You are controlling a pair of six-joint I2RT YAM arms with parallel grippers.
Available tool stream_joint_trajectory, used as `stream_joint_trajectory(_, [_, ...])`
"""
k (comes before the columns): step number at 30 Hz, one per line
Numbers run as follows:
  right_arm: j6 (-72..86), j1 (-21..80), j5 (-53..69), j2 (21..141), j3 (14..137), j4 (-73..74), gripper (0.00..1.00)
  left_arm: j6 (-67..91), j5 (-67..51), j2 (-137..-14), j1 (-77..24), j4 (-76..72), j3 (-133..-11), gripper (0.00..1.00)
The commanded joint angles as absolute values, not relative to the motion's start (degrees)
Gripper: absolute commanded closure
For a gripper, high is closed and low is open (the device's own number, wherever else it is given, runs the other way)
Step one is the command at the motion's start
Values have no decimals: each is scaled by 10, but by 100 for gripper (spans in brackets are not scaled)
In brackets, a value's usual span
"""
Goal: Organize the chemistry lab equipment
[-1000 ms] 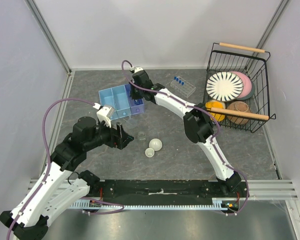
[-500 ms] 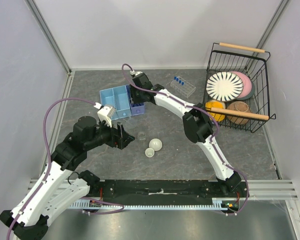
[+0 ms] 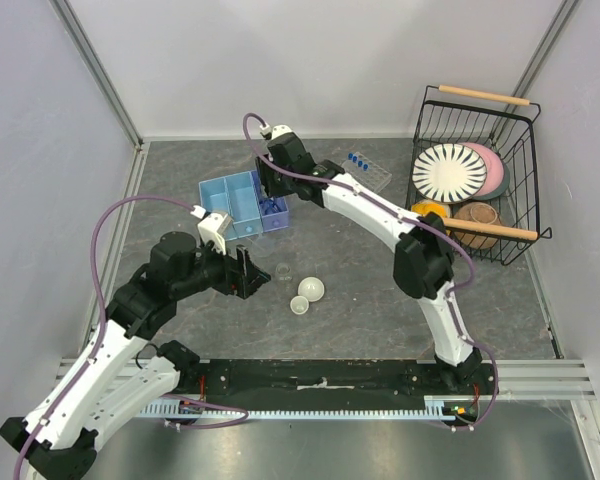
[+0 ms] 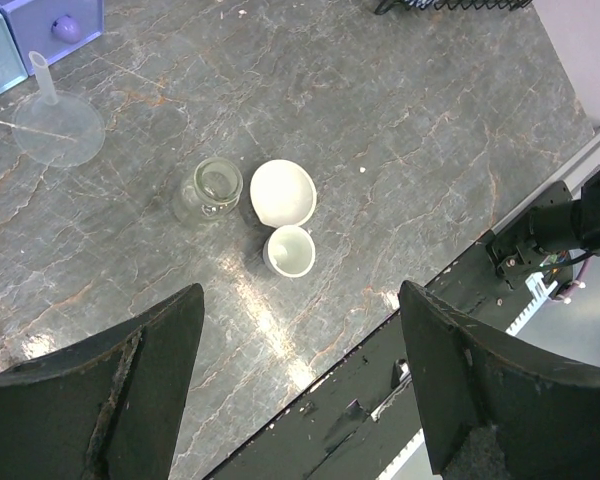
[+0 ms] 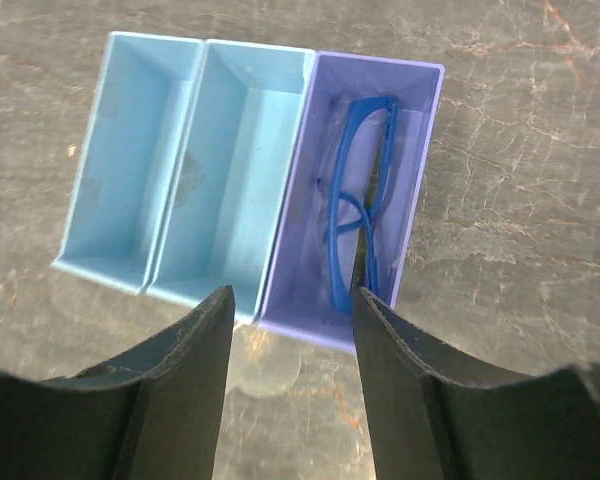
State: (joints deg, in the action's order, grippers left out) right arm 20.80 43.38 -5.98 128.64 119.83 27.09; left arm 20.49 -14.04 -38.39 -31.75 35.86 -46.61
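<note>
Right jaws apart, empty, over purple bin holding blue safety glasses. Left jaws apart, empty, above two white dishes and glass jar on surface.

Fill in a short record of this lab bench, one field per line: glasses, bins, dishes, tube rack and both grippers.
glasses: blue-framed safety glasses lie inside the purple bin
other bins: two light blue bins, side by side against the purple bin
dishes: two small white round dishes close together on the table, beside a small glass jar
tube rack: clear tube rack left of the wire basket
left gripper: open, holding nothing, above the dishes
right gripper: open, holding nothing, above the bins
</note>
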Motion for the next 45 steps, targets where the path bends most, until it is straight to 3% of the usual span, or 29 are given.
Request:
stream_joint_trajectory(1, [169,458,-94,1173,1133,265,42,211,-137,-391,-320,341,-462,15])
stream_joint_trajectory(16, [108,552,-120,1045,824,291,39,237,-101,-403,-319,352,-489,14])
stream_joint_trajectory(29, [109,558,-122,1035,791,274,42,243,-84,-387,-319,369,-500,12])
stream_joint_trajectory(34, [117,557,-95,1044,787,264,51,237,-76,-391,-319,371,-497,12])
stream_joint_trajectory(37, [122,561,-83,1053,783,260,74,236,-61,-399,-319,372,-496,13])
stream_joint_trajectory(38, [123,562,-83,1056,782,260,89,236,-54,-402,-319,373,-496,14])
stream_joint_trajectory(40, [125,563,-83,1058,780,259,100,231,-40,-410,-319,379,-500,14])
stream_joint_trajectory(45, [128,563,-111,1051,779,258,100,207,27,-449,-319,396,-540,14])
